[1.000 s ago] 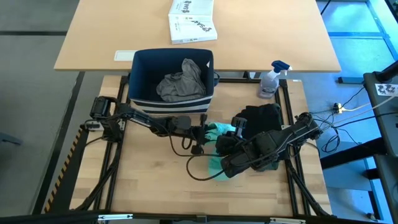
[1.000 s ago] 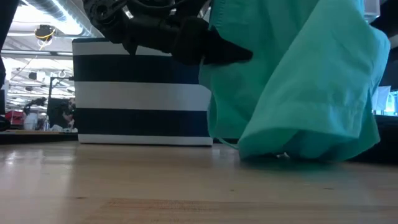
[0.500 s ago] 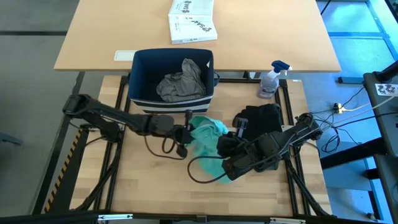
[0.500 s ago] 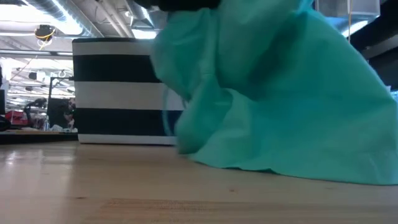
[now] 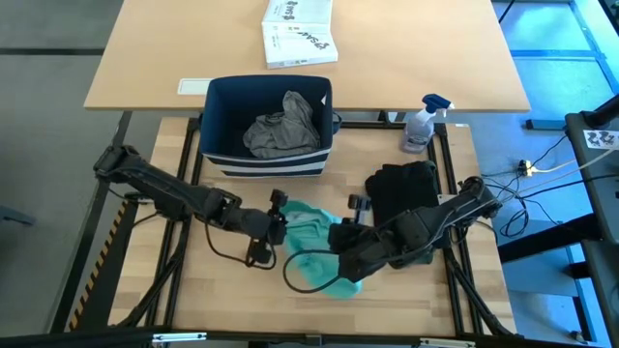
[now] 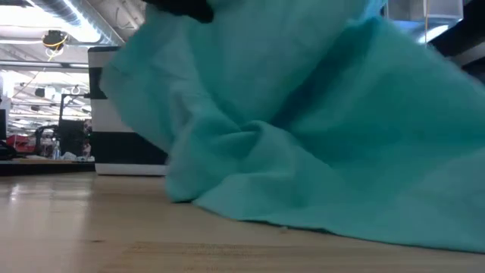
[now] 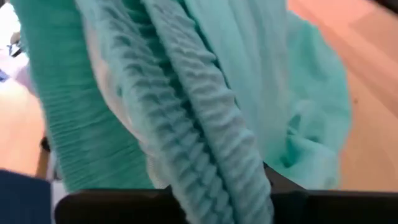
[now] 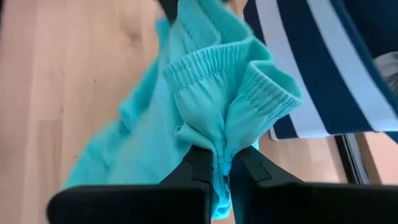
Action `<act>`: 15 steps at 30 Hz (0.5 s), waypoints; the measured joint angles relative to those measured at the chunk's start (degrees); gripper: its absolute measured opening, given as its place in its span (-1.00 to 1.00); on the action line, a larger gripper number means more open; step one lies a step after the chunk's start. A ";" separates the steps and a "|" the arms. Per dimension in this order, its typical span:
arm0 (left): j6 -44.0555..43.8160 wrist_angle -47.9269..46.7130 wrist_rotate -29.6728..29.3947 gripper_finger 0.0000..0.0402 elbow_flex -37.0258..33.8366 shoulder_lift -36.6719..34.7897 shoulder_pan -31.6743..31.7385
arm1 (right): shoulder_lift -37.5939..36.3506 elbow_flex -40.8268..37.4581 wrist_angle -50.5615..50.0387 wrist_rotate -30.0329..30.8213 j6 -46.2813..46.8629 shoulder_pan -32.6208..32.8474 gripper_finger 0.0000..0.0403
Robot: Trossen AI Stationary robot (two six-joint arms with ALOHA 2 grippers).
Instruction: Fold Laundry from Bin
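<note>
Teal piece (image 6: 303,144) hiding bin (image 6: 121,121)

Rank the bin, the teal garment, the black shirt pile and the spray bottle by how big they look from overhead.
1. the bin
2. the teal garment and the black shirt pile: look alike, and arms cover part of each
3. the spray bottle

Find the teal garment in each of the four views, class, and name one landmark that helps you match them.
High: teal garment, table centre, between both arms.
Low: fills most of the frame.
Left wrist: draped close up.
Right wrist: bunched waistband.
Landmark: striped bin.
</note>
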 joint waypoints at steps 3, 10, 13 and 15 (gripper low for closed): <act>-0.25 -1.96 -1.37 -0.96 1.47 0.00 -0.75 | 0.00 -3.20 0.08 0.31 0.01 -0.02 -0.91; 2.08 -1.35 -0.36 -0.96 1.43 4.19 3.76 | 0.00 -11.11 -1.38 9.18 0.13 0.03 -0.91; 4.05 -0.89 -0.36 -0.96 1.43 7.86 5.97 | 0.00 -14.56 -1.78 10.26 0.60 -0.54 -0.91; 5.45 -0.16 -0.43 -0.96 1.43 10.50 7.14 | 0.00 -17.55 -1.18 10.13 0.91 -1.27 -0.91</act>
